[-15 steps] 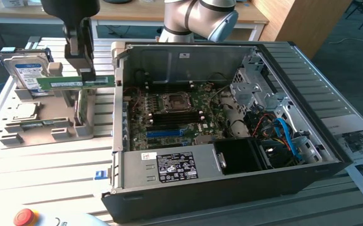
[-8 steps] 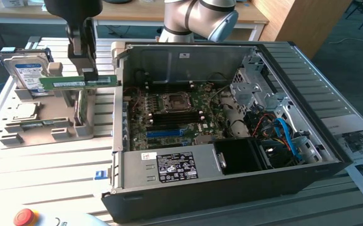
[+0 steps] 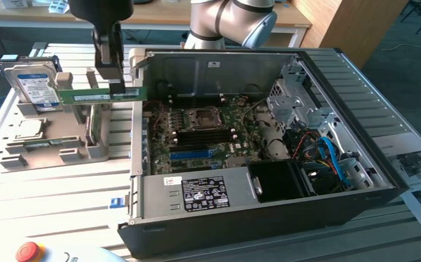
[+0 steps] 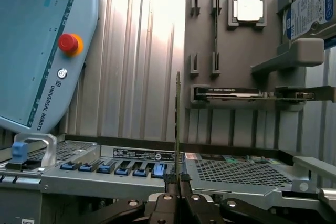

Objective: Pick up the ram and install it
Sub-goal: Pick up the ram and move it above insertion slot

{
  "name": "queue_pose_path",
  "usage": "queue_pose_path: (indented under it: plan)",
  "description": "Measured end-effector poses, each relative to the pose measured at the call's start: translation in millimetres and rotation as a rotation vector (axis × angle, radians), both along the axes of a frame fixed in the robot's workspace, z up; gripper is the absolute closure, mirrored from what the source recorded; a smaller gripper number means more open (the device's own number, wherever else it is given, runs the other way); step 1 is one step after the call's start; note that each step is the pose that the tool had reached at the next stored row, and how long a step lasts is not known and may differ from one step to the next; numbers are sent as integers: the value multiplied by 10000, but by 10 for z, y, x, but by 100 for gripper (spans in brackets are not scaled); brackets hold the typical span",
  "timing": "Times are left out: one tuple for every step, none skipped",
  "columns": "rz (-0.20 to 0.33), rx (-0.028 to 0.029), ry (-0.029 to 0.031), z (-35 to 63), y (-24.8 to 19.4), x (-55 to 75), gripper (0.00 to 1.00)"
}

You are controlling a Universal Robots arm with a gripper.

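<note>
Beside the computer case (image 3: 268,221) wall, the gripper (image 3: 117,86) pinches the ram (image 3: 85,97) clear above the gray holder (image 3: 86,152).

Arm (image 3: 232,19) comes in from the table's far edge, silver joint held high. Black pincer (image 3: 118,87) points straight down, raised above the table toward the exterior view's left. Fingers (image 4: 170,182) almost together, clamped on the upper edge of the ram (image 3: 86,97). Ram held level, seen edge-on in the wrist view.

Table (image 3: 50,188) is ribbed metal, holder (image 3: 97,148) matt plastic — ram (image 3: 83,97) green board.
</note>
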State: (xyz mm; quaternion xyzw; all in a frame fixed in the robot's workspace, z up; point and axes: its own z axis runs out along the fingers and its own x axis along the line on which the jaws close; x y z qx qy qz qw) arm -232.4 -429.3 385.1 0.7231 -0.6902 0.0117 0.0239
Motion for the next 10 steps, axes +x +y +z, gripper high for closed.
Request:
queue_pose_path:
  plan:
    - [12,-1,1,0,-2,26,88]
    - [25,-1,1,1,-4,53,88]
    - [38,0,0,0,-6,80,88]
    - [51,-1,1,1,-8,107,88]
    - [66,-1,1,1,-10,134,88]
    - [81,-1,2,1,-12,162,88]
    - [98,-1,1,0,-15,191,88]
    - [116,0,0,0,-18,220,88]
    - [134,-1,0,0,-21,248,88]
    - [152,0,0,0,-23,278,88]
